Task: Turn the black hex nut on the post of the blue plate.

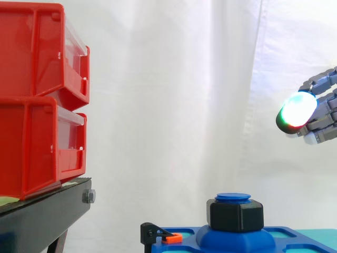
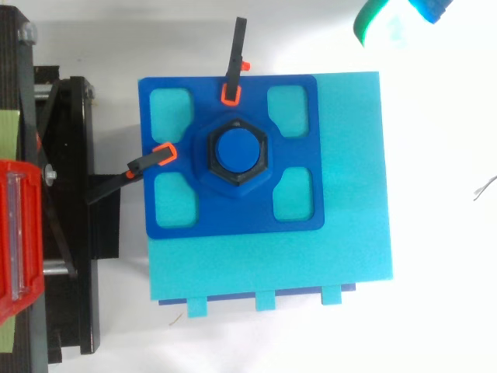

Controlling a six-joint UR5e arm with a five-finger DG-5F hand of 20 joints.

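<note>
The black hex nut (image 1: 236, 215) (image 2: 237, 183) sits on the blue post (image 1: 233, 197) (image 2: 237, 150) at the middle of the blue plate (image 2: 233, 221) (image 1: 287, 233). My hand (image 1: 322, 113) hangs high and well to the right of the nut, apart from it. Its fingers are relaxed with nothing between them, and one fingertip (image 1: 298, 109) glows white, green and red. In the top view its glowing fingertips (image 2: 379, 22) show at the upper right, beyond the plate's corner.
The plate lies on a cyan slab (image 2: 349, 249), held by two black clamps with orange tips (image 2: 231, 92) (image 2: 159, 155). Two stacked red bins (image 1: 37, 95) stand on a black stand (image 1: 42, 213) at the left. White curtain behind.
</note>
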